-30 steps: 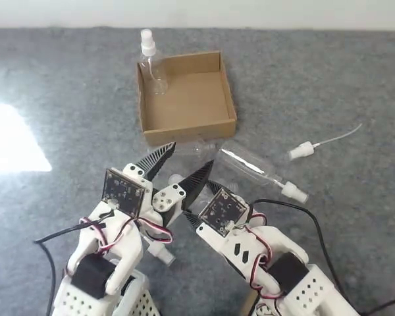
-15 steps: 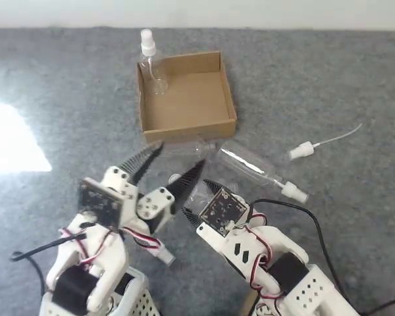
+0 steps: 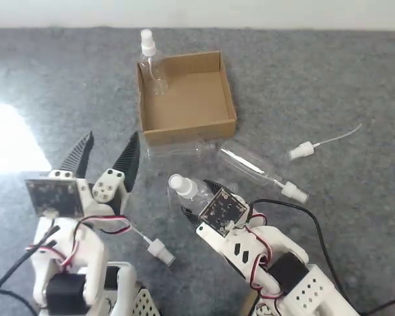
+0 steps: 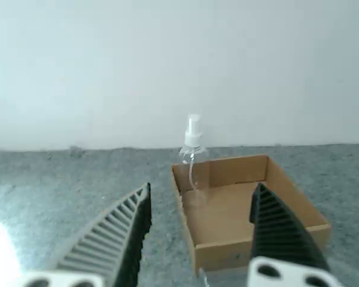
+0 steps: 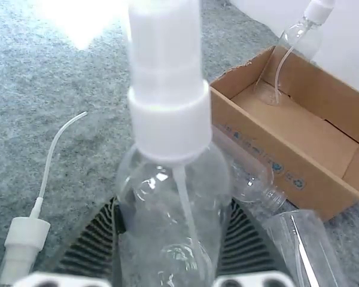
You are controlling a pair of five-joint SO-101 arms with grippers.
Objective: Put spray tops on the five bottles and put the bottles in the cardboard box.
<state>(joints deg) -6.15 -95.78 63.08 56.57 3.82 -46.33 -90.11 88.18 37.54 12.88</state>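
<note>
Bottle [image 3: 191, 191] w/ spray top [image 3: 177, 182] on, upright in right gripper [image 3: 197, 200], jaws clamped on body, near cardboard box [image 3: 184, 130] | left gripper [image 3: 112, 141] let go, backed off left, jaws wide | capping looks done; nxt: box it.

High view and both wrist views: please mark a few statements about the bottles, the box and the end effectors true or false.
1. The right end effector is shut on a clear plastic bottle with a white spray top. True.
2. The left end effector grips a spray top. False: the left end effector is open and empty.
3. The brown cardboard box holds three bottles. False: one capped bottle stands in a corner of it.
4. A loose white spray top with a thin tube lies on the grey table, outside the box. True.
</note>
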